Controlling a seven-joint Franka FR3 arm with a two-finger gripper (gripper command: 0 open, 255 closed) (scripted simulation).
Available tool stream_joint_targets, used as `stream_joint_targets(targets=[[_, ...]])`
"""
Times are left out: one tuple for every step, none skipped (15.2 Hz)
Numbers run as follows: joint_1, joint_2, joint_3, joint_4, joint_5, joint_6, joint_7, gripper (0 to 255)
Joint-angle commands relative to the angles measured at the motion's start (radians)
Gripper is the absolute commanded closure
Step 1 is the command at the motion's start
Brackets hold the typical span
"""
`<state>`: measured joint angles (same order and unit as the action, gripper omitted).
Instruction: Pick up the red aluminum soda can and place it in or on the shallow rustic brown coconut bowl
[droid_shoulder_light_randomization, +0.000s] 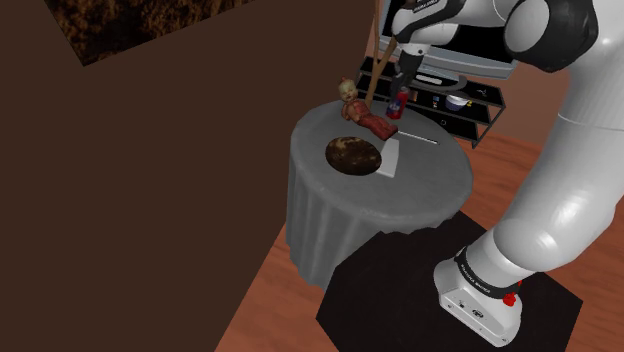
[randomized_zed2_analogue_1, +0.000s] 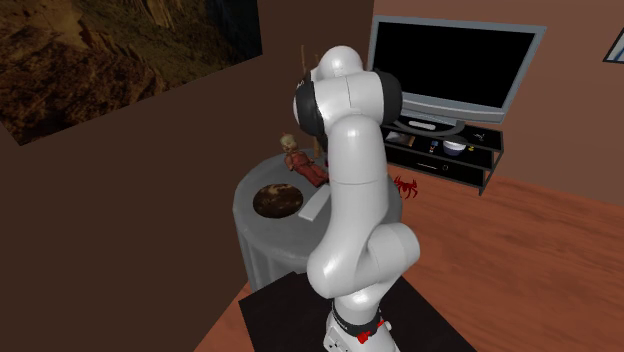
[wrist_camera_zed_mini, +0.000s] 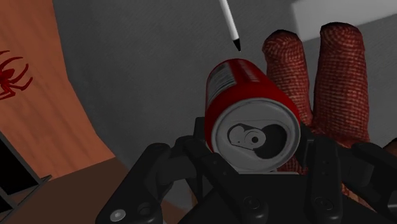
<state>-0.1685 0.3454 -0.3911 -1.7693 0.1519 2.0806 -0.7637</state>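
Observation:
The red soda can (droid_shoulder_light_randomization: 400, 103) stands upright near the far edge of the round grey table (droid_shoulder_light_randomization: 420, 195), beside a doll's legs. My gripper (droid_shoulder_light_randomization: 403, 85) comes down on it from above. In the wrist view the can (wrist_camera_zed_mini: 251, 95) shows its silver top and pull tab, with my gripper (wrist_camera_zed_mini: 254, 143) shut on it and a black finger pressed to each side. The shallow brown bowl (droid_shoulder_light_randomization: 353, 154) sits toward the shoulder view's left of the can, nearer the table's middle. It also lies on the table (randomized_zed2_analogue_1: 260, 225) in the second exterior view, bowl (randomized_zed2_analogue_1: 277, 200).
A doll in red clothes (droid_shoulder_light_randomization: 362, 112) lies between can and bowl, its legs (wrist_camera_zed_mini: 318, 76) right in front of the can. A white pen (droid_shoulder_light_randomization: 418, 137) and a white flat sheet (droid_shoulder_light_randomization: 389, 160) lie by the bowl. A TV stand (droid_shoulder_light_randomization: 470, 105) is behind the table. A red spider (randomized_zed2_analogue_1: 405, 185) marks the floor.

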Motion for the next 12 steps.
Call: stream_joint_targets(targets=[[0.000,-0.011,-0.003,0.015,-0.006,-0.024,0.003,255],[0.001,-0.016,-0.004,0.022,-0.008,-0.036,0.004,255],[0.002,-0.020,-0.005,0.029,-0.011,-0.048,0.006,255],[0.002,-0.025,-0.006,0.037,-0.013,-0.059,0.008,255],[0.002,-0.029,-0.006,0.045,-0.015,-0.071,0.009,255],[0.003,-0.033,-0.007,0.053,-0.018,-0.083,0.011,255],[0.003,-0.037,-0.008,0.061,-0.020,-0.095,0.012,255],[0.003,-0.041,-0.009,0.070,-0.022,-0.107,0.013,255],[0.003,-0.044,-0.009,0.079,-0.023,-0.119,0.015,255],[0.003,-0.048,-0.010,0.088,-0.025,-0.131,0.016,255],[0.003,-0.051,-0.011,0.097,-0.027,-0.144,0.017,255],[0.003,-0.053,-0.011,0.104,-0.028,-0.152,0.018,255]])
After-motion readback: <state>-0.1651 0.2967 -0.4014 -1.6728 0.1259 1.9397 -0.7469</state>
